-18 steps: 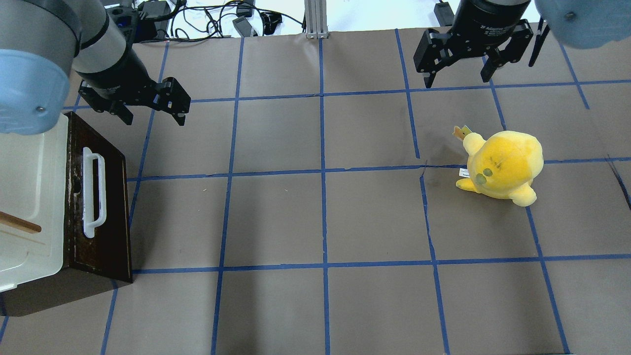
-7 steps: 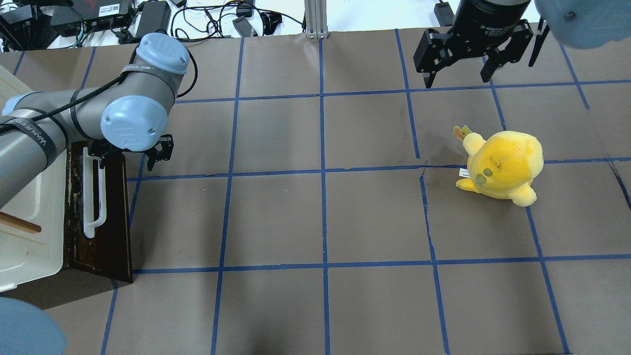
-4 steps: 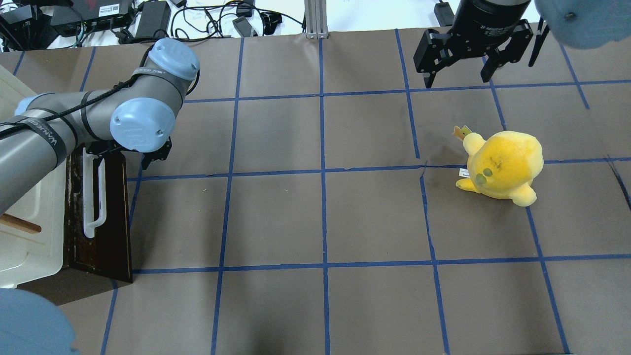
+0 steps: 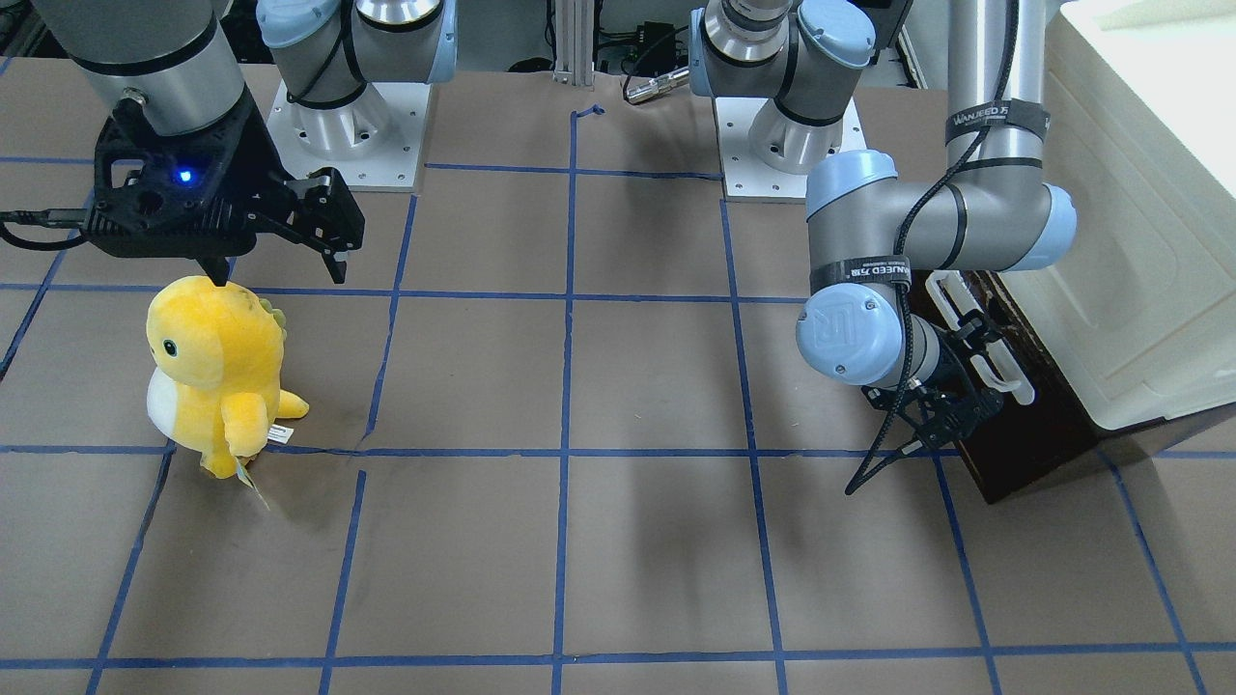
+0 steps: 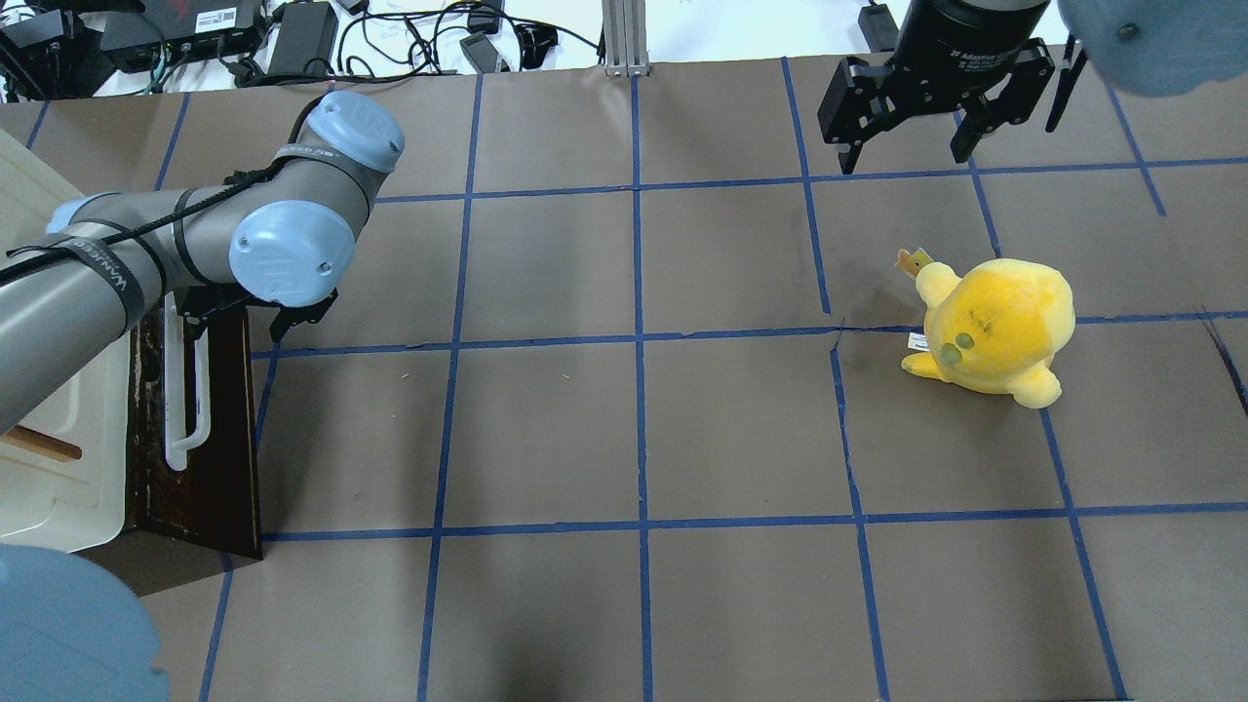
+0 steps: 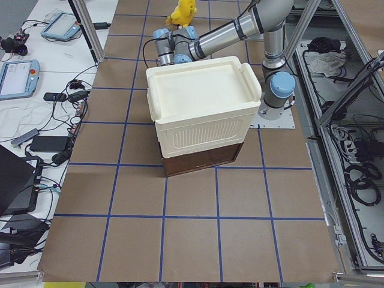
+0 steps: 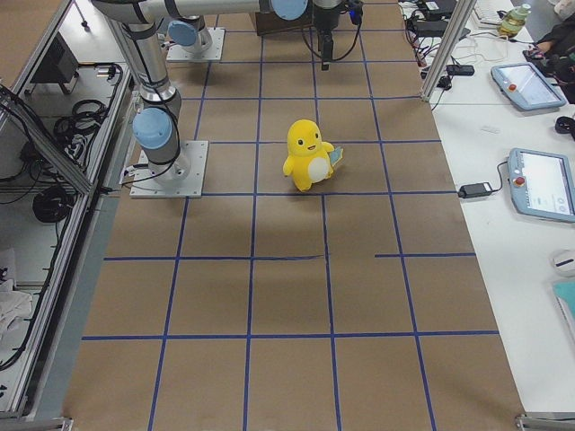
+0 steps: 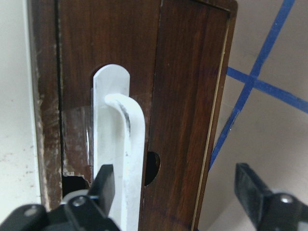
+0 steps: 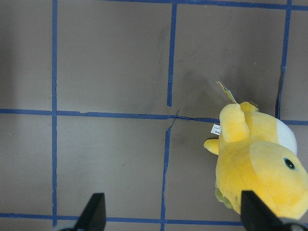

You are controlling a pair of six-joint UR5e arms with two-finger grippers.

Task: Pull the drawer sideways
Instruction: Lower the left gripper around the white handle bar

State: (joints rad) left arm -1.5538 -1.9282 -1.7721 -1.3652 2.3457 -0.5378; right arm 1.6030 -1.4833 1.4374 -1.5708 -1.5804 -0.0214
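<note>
My left gripper has swung down to the drawer, fingers spread wide around its handle; closing comes next.

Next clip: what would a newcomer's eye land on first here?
Probably the yellow plush toy, standing alone on the brown gridded table below the open, idle right gripper. Next, the left gripper, open at the white handle of the dark brown drawer under the cream cabinet at the table's left edge.
</note>
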